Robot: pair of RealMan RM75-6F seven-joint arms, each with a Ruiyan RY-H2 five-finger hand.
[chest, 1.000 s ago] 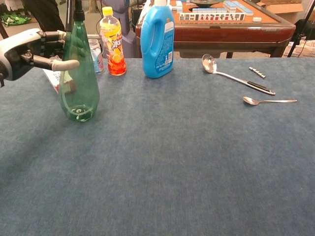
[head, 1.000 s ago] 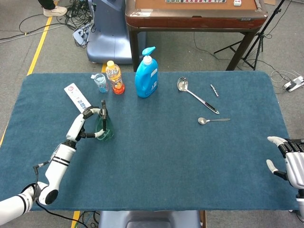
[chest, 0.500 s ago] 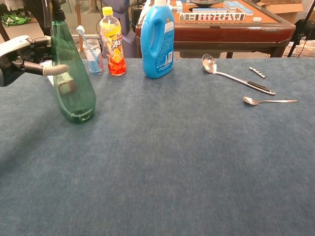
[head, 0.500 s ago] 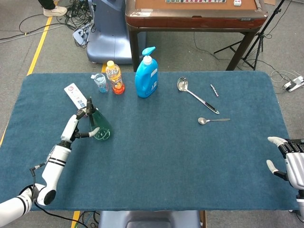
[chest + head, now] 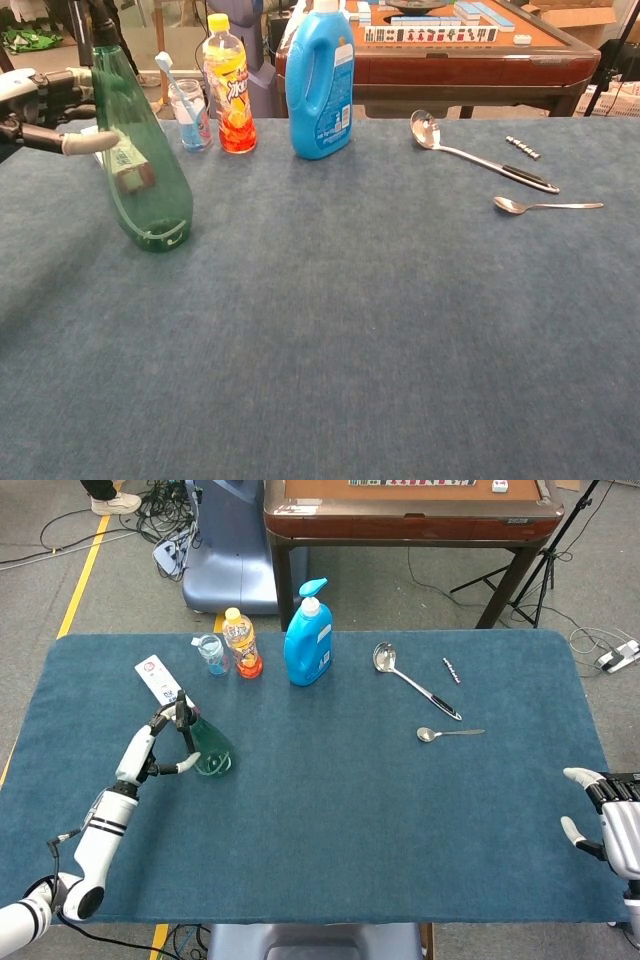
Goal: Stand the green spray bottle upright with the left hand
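The green spray bottle (image 5: 208,750) (image 5: 140,165) has its base on the blue table cloth (image 5: 330,810) at the left and stands about upright, its black nozzle uppermost. My left hand (image 5: 160,742) (image 5: 45,110) holds it around the upper body, with the thumb (image 5: 88,143) across the front and the other fingers behind the neck. My right hand (image 5: 605,820) hangs at the table's right edge with fingers apart and holds nothing; only the head view shows it.
Behind the bottle stand a small cup with a toothbrush (image 5: 187,105), an orange drink bottle (image 5: 229,85) and a blue detergent bottle (image 5: 320,85). A white tube (image 5: 160,683) lies at the far left. A ladle (image 5: 410,675) and spoon (image 5: 448,734) lie at right.
The left hand has drawn back to the left with the bottle, which leaned right a second ago and now stands about upright.
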